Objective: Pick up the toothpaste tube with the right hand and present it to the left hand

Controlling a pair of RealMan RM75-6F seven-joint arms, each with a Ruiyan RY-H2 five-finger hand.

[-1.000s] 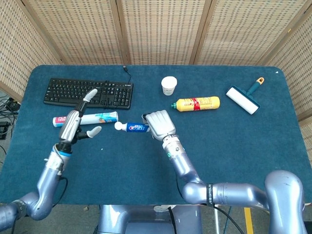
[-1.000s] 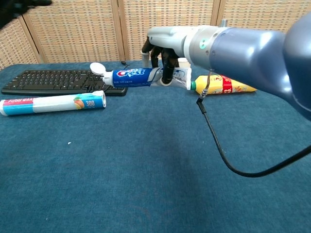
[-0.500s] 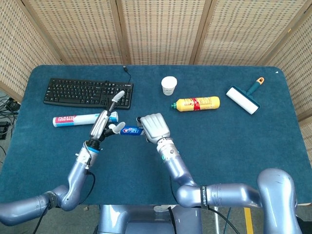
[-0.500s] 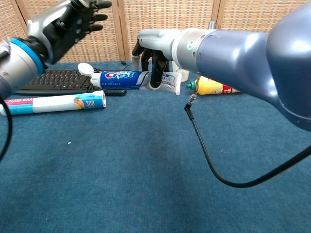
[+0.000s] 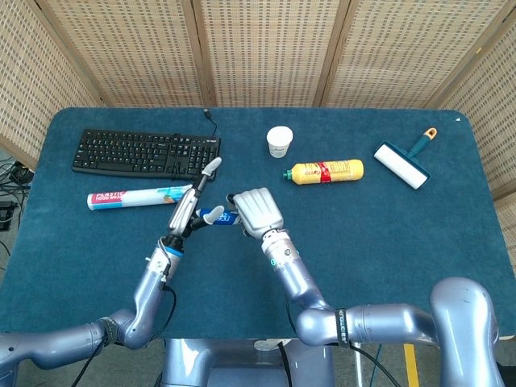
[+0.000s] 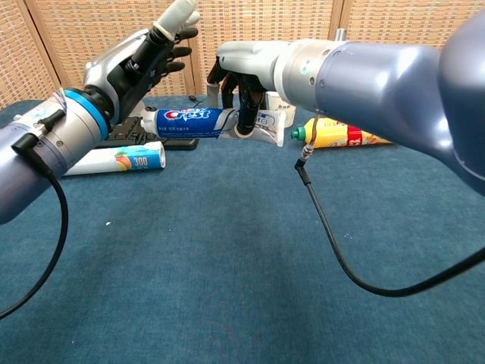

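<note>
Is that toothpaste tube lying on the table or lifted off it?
Lifted. The right hand holds the toothpaste tube level above the blue table.

The toothpaste tube (image 6: 198,121) is white and blue with a red and white brand name on its side; it lies level above the table, cap end toward the robot's left. Its crimped tail (image 6: 267,125) is bent and crumpled.

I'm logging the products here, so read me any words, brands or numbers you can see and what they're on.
"Crest": toothpaste tube, held in the right hand.
"300": roll box by the keyboard; its other print is blurred.
Yellow bottle: red label, unreadable.
Keyboard keys and cup: too small to read.
</note>
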